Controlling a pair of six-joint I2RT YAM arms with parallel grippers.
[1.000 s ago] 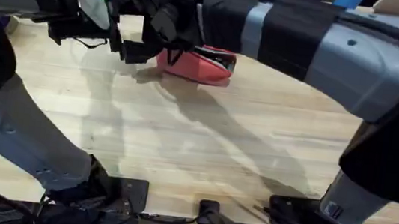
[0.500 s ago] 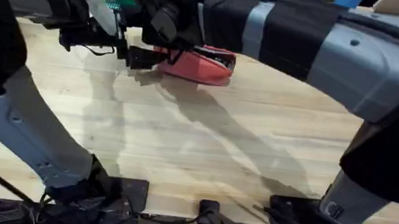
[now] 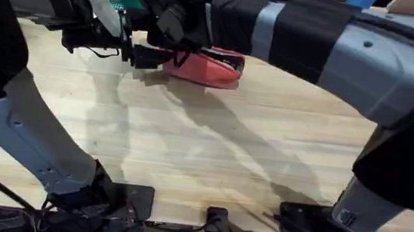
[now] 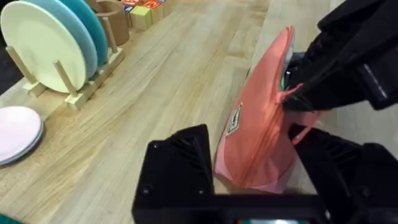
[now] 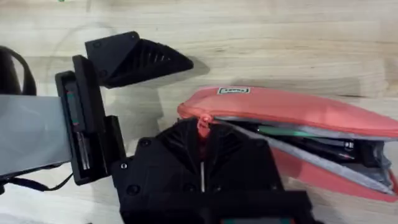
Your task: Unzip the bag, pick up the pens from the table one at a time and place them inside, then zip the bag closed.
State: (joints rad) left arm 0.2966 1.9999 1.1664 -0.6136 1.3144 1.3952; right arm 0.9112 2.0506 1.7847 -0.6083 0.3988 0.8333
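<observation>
The bag (image 5: 292,134) lies lengthwise away from the right end effector (image 5: 202,155), apparently clenched on its zipper pull (image 5: 203,124); the left end effector (image 4: 255,180) is released astride the near end.

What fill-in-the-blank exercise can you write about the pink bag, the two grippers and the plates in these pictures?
1. Inside the partly open bag lie mostly black ___.
2. The right gripper is shut on the pull tab of the bag's ___.
3. The left gripper is ___, one finger on each side of the bag's end.
4. The plates stand in a wooden ___.

Missing words: pens; zipper; open; rack.
</observation>
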